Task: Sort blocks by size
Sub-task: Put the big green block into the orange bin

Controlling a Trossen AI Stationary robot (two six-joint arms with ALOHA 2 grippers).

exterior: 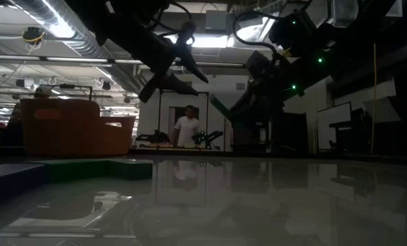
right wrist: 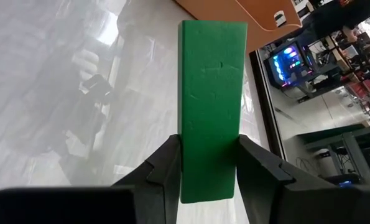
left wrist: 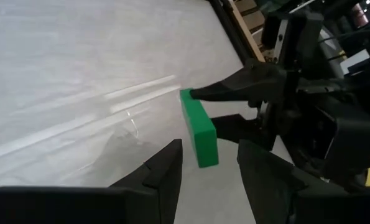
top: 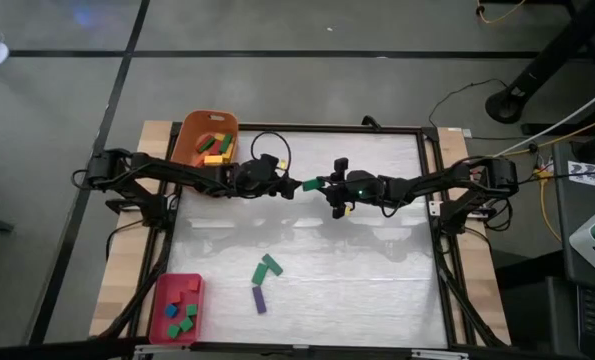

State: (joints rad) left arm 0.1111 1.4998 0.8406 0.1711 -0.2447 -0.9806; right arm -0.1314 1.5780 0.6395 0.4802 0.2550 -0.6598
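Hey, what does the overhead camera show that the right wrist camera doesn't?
Only the overhead view shows both arms meeting mid-table, the red tray of short blocks at the near left corner, and two green bars and a purple bar lying loose on the table. Only the right wrist view shows the right gripper shut on the flat sides of the green block. Both show that block, the orange tub and the white table.

A long green block [right wrist: 211,106] is held aloft above mid-table.
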